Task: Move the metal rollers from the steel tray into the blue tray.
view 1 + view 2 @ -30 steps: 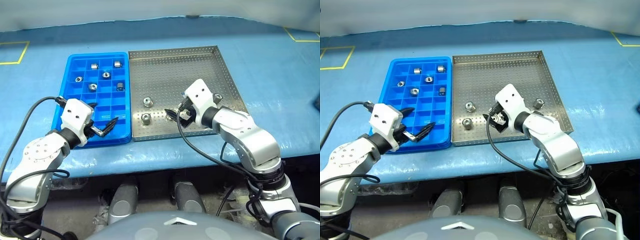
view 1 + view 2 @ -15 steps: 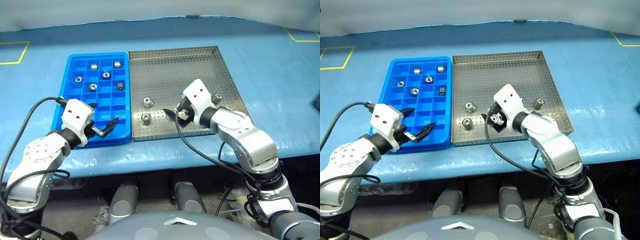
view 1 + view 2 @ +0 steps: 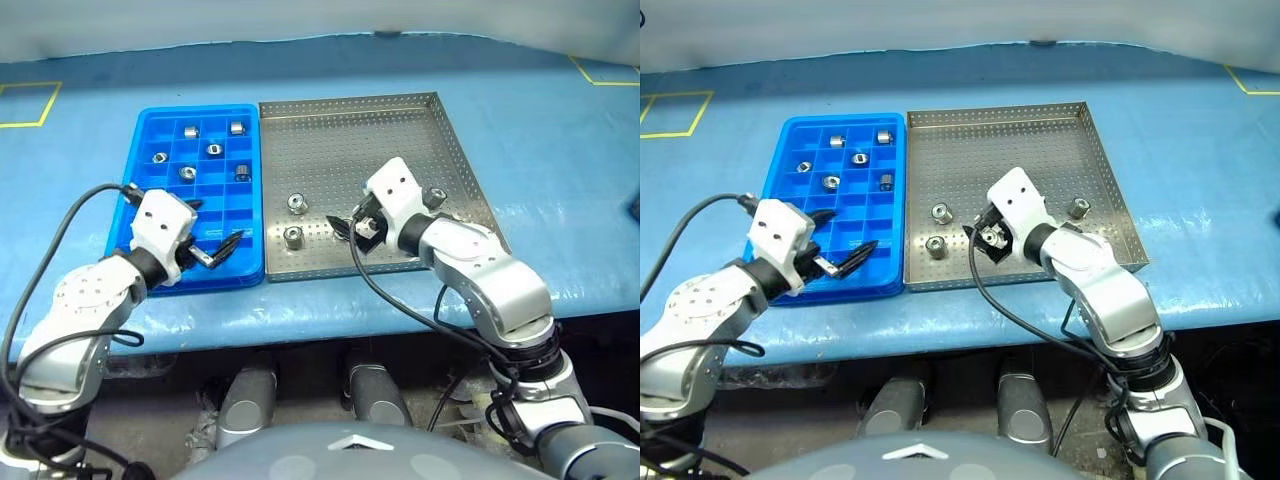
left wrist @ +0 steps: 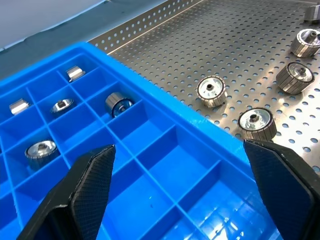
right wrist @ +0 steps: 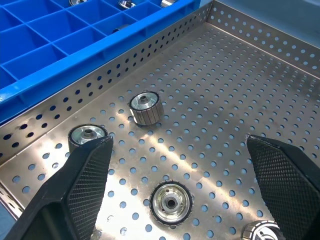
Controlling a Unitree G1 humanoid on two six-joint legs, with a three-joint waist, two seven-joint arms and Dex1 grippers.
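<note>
On your left, the blue tray (image 3: 835,205) already has six metal rollers (image 3: 830,182) in its far boxes. The left gripper (image 3: 837,247) hangs over the tray's near end with its fingers spread wide and nothing in them. To the right sits the steel tray (image 3: 1040,130). A few rollers lie in its near half. The right gripper (image 5: 175,195) hovers low over them, fingers spread wide too, with one roller (image 5: 171,202) right between them. I think you are about to pick one up. Next, move the left gripper over to a roller at the left side of the steel tray.
</note>
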